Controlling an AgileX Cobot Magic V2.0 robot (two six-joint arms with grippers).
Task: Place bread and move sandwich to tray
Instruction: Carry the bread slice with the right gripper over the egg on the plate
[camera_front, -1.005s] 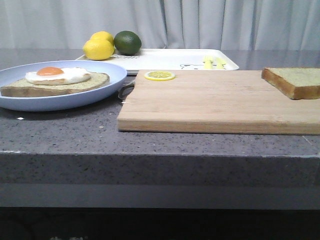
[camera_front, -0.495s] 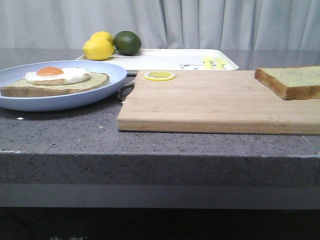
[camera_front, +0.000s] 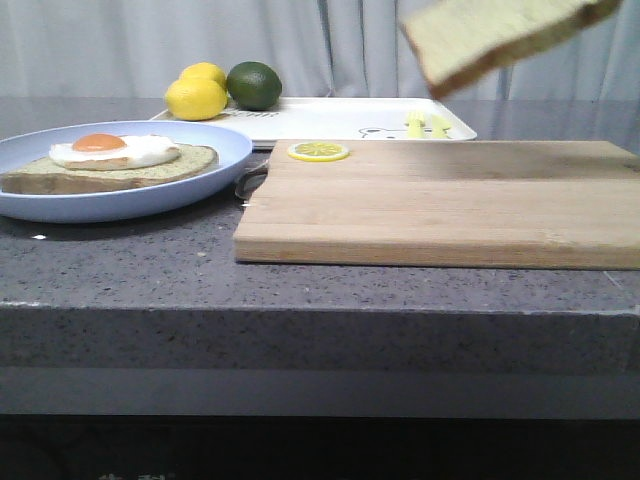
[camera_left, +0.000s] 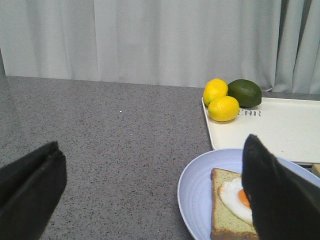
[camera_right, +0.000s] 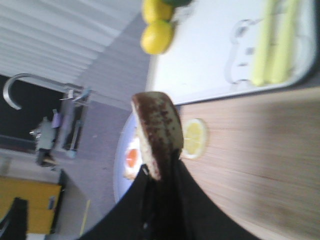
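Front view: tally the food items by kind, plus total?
Bread slices: 2, the bread held in the air and the slice under the egg in the sandwich
Fried egg: 1
Whole lemons: 2
Lime: 1
Lemon slice: 1
Total: 7

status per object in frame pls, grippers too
bread: airborne above the cutting board, tilted, pinched at one edge
right gripper: shut on bread
left gripper: open, empty
sandwich: on blue plate, egg on top, no top slice
tray: on table, sandwich not on it
cutting board: only the lemon slice on it
lemon slice: flat at board corner
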